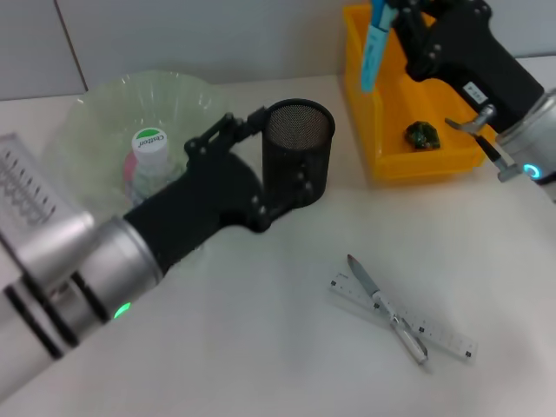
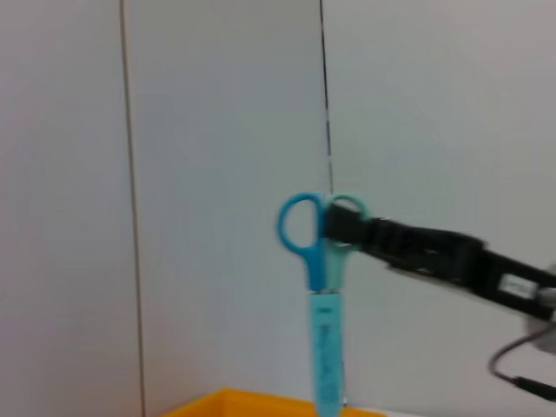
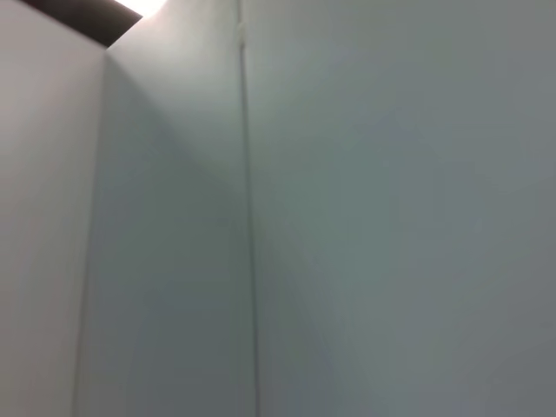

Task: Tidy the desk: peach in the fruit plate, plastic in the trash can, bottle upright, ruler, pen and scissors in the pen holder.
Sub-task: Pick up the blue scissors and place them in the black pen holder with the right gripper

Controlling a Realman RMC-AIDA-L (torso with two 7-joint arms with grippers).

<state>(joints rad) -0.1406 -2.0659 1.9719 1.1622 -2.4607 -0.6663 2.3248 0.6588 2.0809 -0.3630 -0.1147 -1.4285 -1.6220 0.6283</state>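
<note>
The right gripper [image 1: 393, 10], clamped on the scissors [image 1: 373, 43] (blade cover hanging down), should carry them to the pen holder [image 1: 298, 156] beside the left gripper [image 1: 252, 165], which is open.

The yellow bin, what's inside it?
A small dark green crumpled thing lies on the floor of the yellow bin. The right gripper and the scissors it holds hang over the back part, hiding it.
</note>
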